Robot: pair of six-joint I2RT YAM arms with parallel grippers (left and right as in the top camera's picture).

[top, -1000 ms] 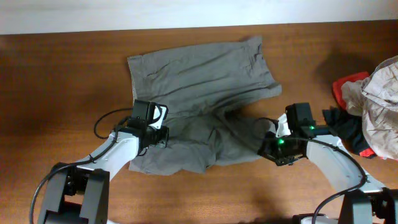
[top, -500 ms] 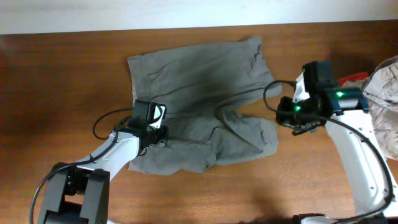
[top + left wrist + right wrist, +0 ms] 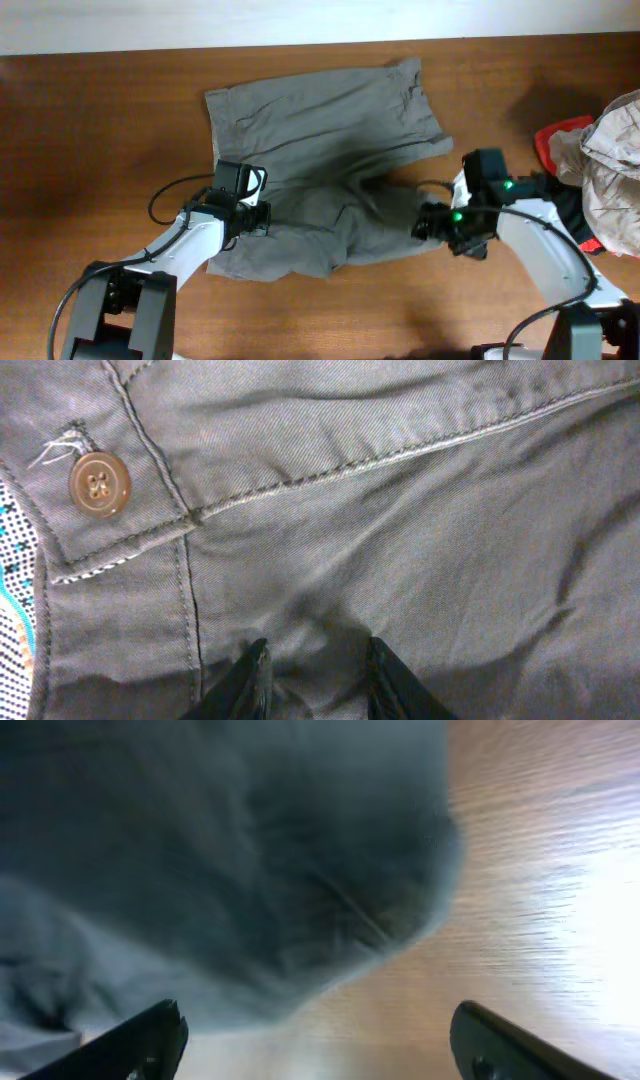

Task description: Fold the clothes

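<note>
While the overhead view shows the grey shorts [image 3: 330, 170] lying crumpled across the middle of the table [image 3: 90, 130], only the left wrist view picks out their brown button [image 3: 99, 484] and the stitched waistband seam. The left gripper [image 3: 252, 212] sits on the near left part of the shorts, its fingers [image 3: 255, 680] drawn close and nipping a ridge of cloth. The right gripper [image 3: 432, 222] is at the near right hem. Its own wrist view shows fingers [image 3: 150, 1040] spread wide, holding nothing, above the hem and bare wood. A clothes pile [image 3: 600, 170] lies at the right edge.
</note>
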